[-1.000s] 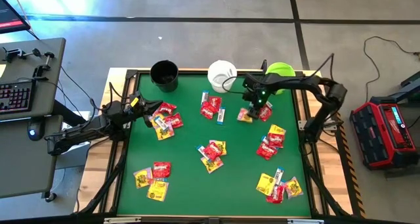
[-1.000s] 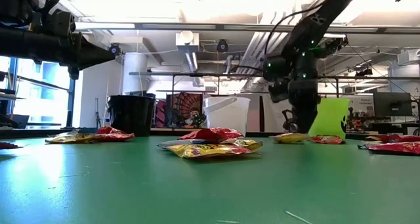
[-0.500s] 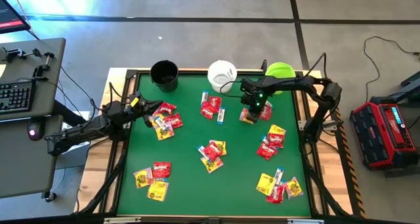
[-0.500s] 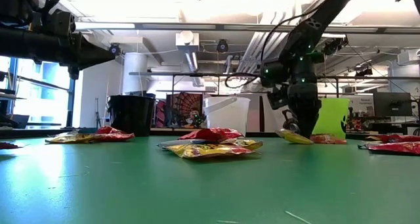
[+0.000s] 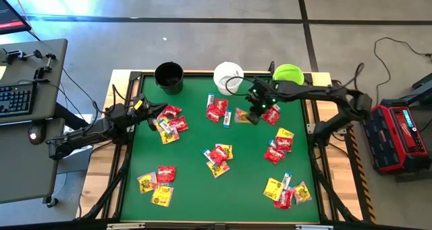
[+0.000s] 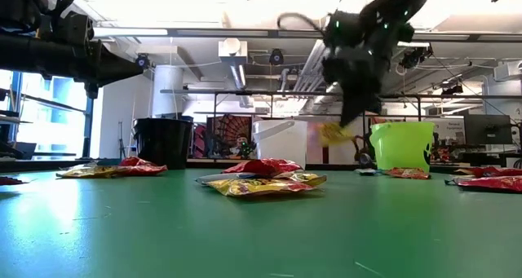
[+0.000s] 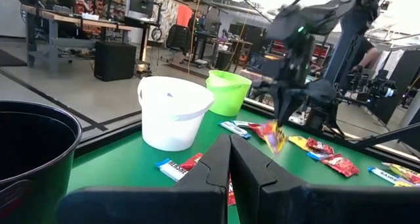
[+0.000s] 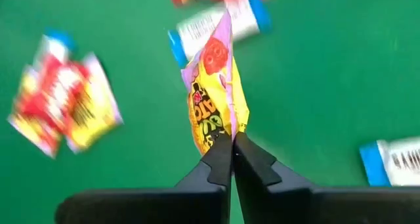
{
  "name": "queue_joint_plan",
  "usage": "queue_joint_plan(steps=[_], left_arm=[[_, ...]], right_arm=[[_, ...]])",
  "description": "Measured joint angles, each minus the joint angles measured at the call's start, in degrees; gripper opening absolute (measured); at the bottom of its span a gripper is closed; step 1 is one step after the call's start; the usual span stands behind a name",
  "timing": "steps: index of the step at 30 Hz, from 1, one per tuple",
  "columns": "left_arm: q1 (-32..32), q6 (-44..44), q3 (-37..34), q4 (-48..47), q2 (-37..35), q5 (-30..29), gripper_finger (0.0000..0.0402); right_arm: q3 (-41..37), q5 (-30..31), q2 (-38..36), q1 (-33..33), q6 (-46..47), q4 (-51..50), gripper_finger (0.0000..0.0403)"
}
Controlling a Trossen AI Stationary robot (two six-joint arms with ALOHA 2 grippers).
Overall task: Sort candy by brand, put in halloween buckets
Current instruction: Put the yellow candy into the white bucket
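Left hand (image 5: 156, 113) unchanged from a second ago: parked well above the left side of the green tabletop (image 5: 196, 189), just beside the red-and-yellow candy pile (image 5: 170, 124) there, fingers (image 7: 220, 178) pressed together, holding nothing

Black bucket (image 5: 169, 77) at far left edge, white bucket (image 5: 228, 77) at far middle, lime green bucket (image 5: 288, 73) at far right; all three upright, same spots as before

Middle pile of red and yellow packets (image 5: 218, 158) untouched; near-left pile (image 5: 156, 184) and near-right pile (image 5: 286, 191) untouched as well

Right hand (image 5: 252, 115) is what changed: a second ago it stood spread over the packets right of the white bucket, half a second ago it was down on a yellow packet, now it is pinching that yellow packet (image 8: 214, 99) between closed fingers (image 8: 223, 165) and has lifted it clear of the tabletop. In the low view the packet (image 6: 333, 133) hangs in the air below the hand, left of the green bucket and in front of the white one. The arm has also swung, its elbow now further out to the right in the high view

Red packets (image 5: 273, 114) and a white-and-blue packet (image 5: 227, 118) remain on the tabletop around the lifted one
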Motion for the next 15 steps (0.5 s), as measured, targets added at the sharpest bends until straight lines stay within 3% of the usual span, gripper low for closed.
queue_joint_plan(steps=[8, 15], left_arm=[[0.0, -0.2, 0.0, 0.0, 0.0, 0.0, 0.0001], [0.0, -0.5, 0.0, 0.0, 0.0, 0.0, 0.0001]], right_arm=[[0.0, 5.6, -1.3, 4.7, 11.9, 17.3, 0.0], [0.1, 10.9, -1.5, 4.5, 20.4, 27.3, 0.0]])
